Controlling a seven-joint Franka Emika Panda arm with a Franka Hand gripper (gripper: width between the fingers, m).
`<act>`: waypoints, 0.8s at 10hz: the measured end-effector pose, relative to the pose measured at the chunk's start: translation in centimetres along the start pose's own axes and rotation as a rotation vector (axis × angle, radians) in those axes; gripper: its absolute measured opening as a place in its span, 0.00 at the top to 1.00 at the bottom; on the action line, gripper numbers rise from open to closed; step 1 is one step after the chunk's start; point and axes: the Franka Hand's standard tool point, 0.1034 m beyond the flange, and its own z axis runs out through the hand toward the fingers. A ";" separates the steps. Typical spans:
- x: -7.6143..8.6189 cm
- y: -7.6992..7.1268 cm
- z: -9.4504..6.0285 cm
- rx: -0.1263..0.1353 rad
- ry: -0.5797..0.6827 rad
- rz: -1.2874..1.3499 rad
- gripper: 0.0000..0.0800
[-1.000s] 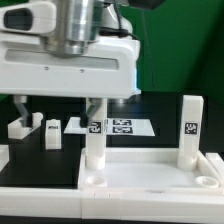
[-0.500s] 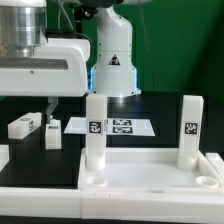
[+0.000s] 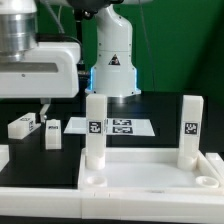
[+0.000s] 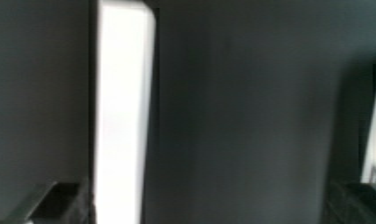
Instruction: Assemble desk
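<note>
The fingers [image 4: 46, 205] are spread wide apart and hold nothing. In the wrist view only their dark tips show, with a blurry white strip [image 4: 124, 110] on the dark ground between them. I cannot tell what the strip is, but it may be a loose leg. In the exterior view the fingers hang at about ten o'clock, above the dark worktop [image 3: 65, 155]. I think they are open so they can go down around the next part. Near them, at about nine o'clock, sit a loose leg [image 3: 22, 127] and a second loose leg [image 3: 52, 133]. These two are apart from each other, so each can be picked up alone. The tabletop [image 3: 140, 172] lies flat at six o'clock with its rim up, so its corner holes face up. A standing leg [image 3: 95, 130] is upright in the corner at the tabletop's ten o'clock. Another standing leg [image 3: 190, 128] is upright at its two o'clock. The marker board [image 3: 122, 127] lies behind, at twelve o'clock from the tabletop. I think two legs are in and two are left.
</note>
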 end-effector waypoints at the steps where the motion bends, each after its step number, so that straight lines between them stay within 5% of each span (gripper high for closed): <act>1: -0.8 0.2 0.6 0.018 -0.007 0.021 0.19; 3: -2.3 -0.7 2.1 0.026 -0.031 0.027 0.19; 6: -2.3 -0.8 2.2 0.028 -0.040 0.024 0.19; 8: -4.0 -1.3 2.8 0.089 -0.218 0.078 0.19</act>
